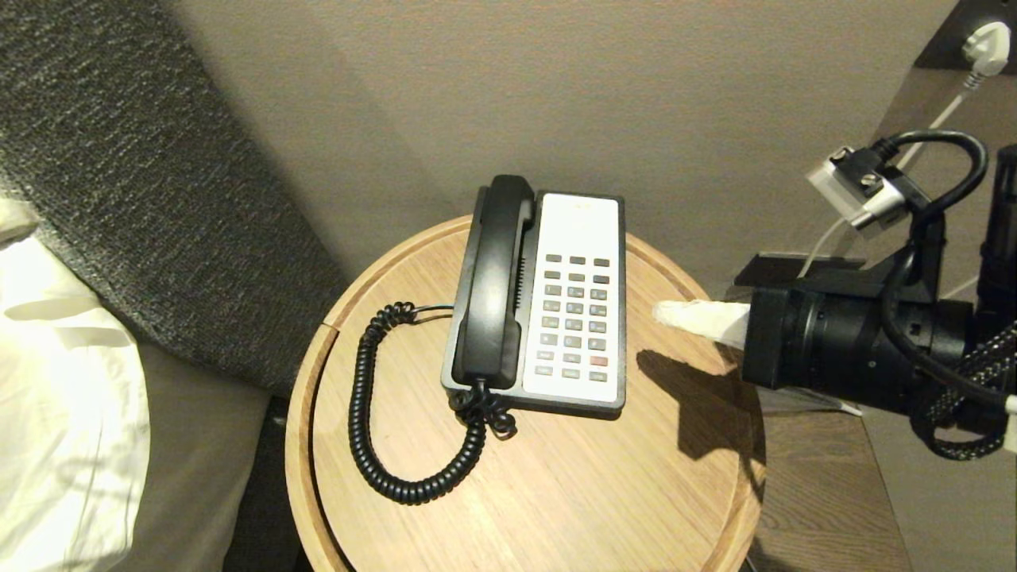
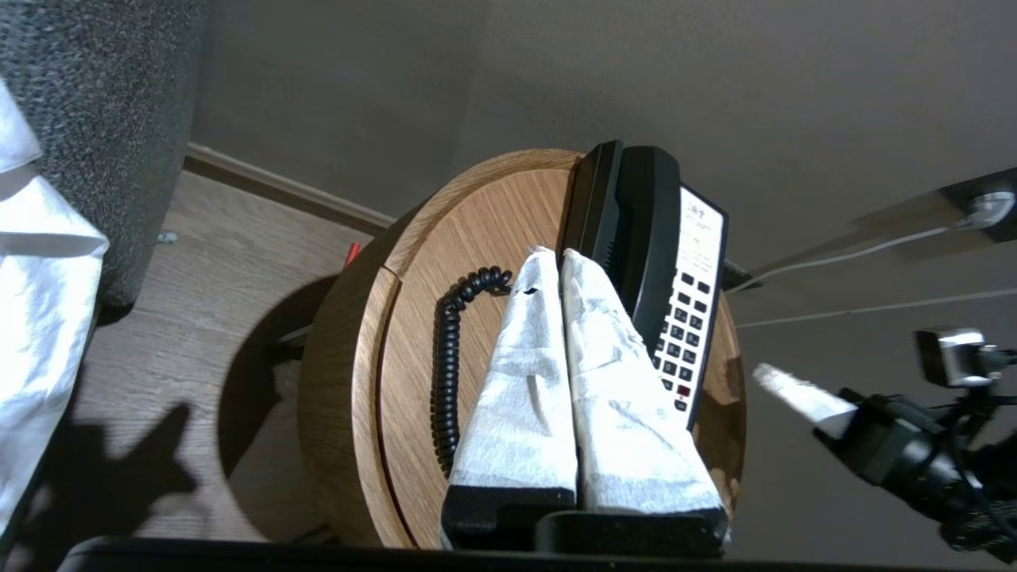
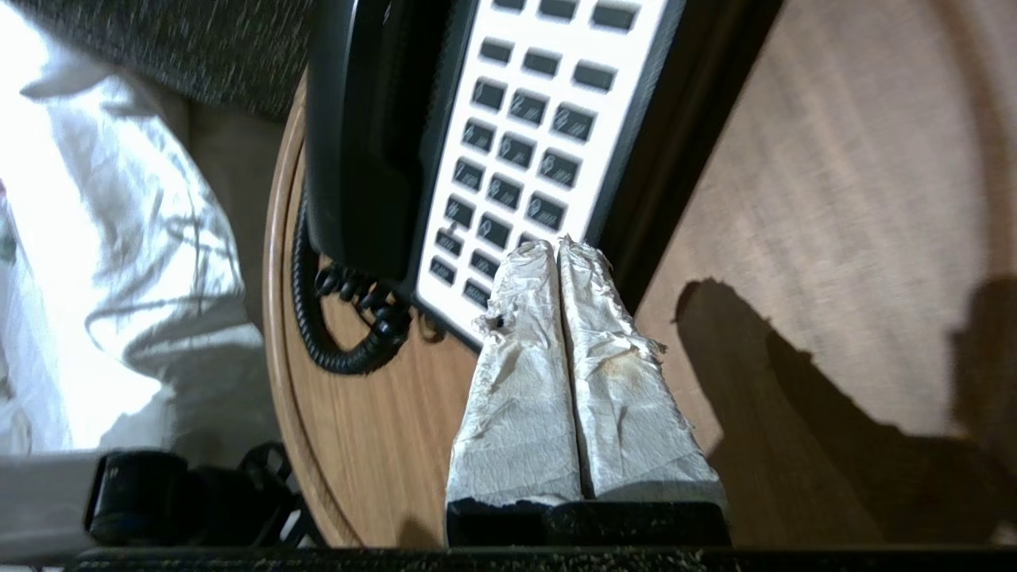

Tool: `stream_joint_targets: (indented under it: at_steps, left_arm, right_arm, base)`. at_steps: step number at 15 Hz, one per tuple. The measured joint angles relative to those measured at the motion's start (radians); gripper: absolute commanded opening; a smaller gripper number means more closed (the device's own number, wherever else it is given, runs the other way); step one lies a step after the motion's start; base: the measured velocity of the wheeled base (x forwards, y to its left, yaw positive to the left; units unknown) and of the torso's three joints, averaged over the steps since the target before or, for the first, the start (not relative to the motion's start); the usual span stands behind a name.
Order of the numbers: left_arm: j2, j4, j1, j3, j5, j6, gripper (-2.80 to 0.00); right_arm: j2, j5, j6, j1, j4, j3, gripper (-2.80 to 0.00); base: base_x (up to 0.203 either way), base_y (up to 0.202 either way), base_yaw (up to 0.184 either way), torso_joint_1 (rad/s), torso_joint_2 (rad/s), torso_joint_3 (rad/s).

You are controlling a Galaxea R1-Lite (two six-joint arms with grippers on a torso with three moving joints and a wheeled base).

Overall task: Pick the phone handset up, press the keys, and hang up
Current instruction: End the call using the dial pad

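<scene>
The left gripper (image 2: 560,258) does not appear in the head view at all; its own wrist view shows it, hanging above the round wooden bench (image 1: 556,492) with its two white-wrapped fingers (image 2: 524,381) pressed together and nothing between them. From that angle the fingers cover the near half of the phone handset (image 1: 494,286) and part of the coiled cord (image 1: 373,413), so the far end of the handset alone shows there. The right gripper (image 1: 663,312) is cut off in the head view: one pale wrapped tip pokes out of the black wrist at the right of the bench, level with the lower rows of keys and apart from them. The right wrist view shows its two fingers (image 3: 516,381) closed against each other, empty, their tips in front of the near corner of the keypad from that angle, but clear of the keys.

There is one phone base (image 1: 576,298), cream-faced with a black rim, standing on the far half of the bench. One handset lies in the cradle along its left side. One cord runs from the handset's near end, loops out over the wood and returns to the base's left edge. The keys are too small to read. A white pillow (image 1: 63,413) is cut off at the left edge, and one white plug (image 1: 985,44) sits in the top right corner.
</scene>
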Motion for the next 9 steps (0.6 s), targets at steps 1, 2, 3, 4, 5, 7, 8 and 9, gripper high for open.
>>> stream_joint_targets:
  at_steps: [1,2,3,4,5,7,8,9]
  left_arm:
    - [-0.011,-0.001,0.001,0.002,0.0,-0.002,-2.8]
    - [-0.019,-0.001,0.003,0.005,0.0,-0.003,-2.8]
    - [-0.026,-0.001,0.004,0.007,-0.002,-0.005,-2.8]
    - [-0.029,0.0,0.008,0.01,-0.003,-0.009,-2.8]
    - [-0.03,0.0,0.01,0.011,-0.006,-0.013,-2.8]
    - [-0.032,0.0,0.011,0.01,-0.012,-0.016,-2.8]
    - [-0.032,-0.001,0.012,0.009,-0.014,-0.016,-2.8]
    - [-0.033,0.0,0.012,0.009,-0.014,-0.018,-2.8]
  right_arm:
    - [0.006,0.001,0.0,0.006,0.0,0.0,-2.8]
    - [0.013,0.002,0.0,0.009,0.001,0.001,-2.8]
    - [0.021,0.003,0.0,0.011,0.001,0.002,-2.8]
    - [0.027,0.003,0.0,0.011,0.001,0.002,-2.8]
    - [0.033,0.003,0.0,0.012,0.0,0.006,-2.8]
    - [0.044,0.003,-0.002,0.012,-0.003,0.017,-2.8]
    - [0.047,0.003,-0.001,0.012,-0.002,0.017,-2.8]
    - [0.049,0.004,0.001,0.012,-0.001,0.018,-2.8]
  base:
    - [0.0,0.0,0.0,0.0,0.0,0.0]
    - [0.0,0.0,0.0,0.0,0.0,0.0]
    - [0.0,0.0,0.0,0.0,0.0,0.0]
    - [0.0,0.0,0.0,0.0,0.0,0.0]
    - [0.0,0.0,0.0,0.0,0.0,0.0]
    - [0.0,0.0,0.0,0.0,0.0,0.0]
    - [0.0,0.0,0.0,0.0,0.0,0.0]
    - [0.0,0.0,0.0,0.0,0.0,0.0]
